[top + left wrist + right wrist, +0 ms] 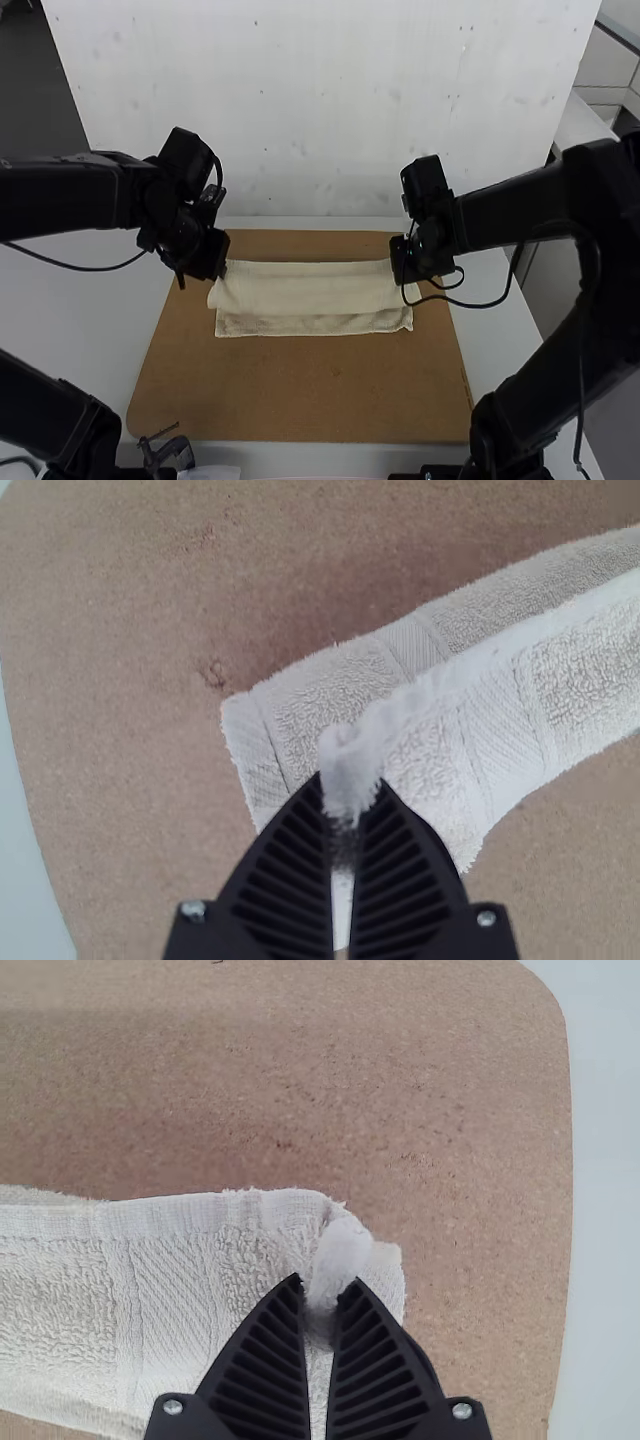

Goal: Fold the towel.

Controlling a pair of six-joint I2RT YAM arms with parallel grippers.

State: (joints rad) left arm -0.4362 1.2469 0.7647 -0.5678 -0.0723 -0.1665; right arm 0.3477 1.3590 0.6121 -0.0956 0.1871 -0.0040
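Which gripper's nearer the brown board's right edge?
Right. The right gripper holds the towel at its right end, nearer the board edge; the left gripper holds its left end.

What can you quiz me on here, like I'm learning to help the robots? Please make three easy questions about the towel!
1. True or false: the left gripper and the right gripper both have some towel pinched between their jaws.

2. Pick one. What is under the towel?
A) A blue tray
B) A brown board
C) A wire rack

3. Fill the gap with "near" or "far": in the high view, the towel's lower layer peeks out from under the top one along its ____ side.

Key: 1. true; 2. B; 3. near
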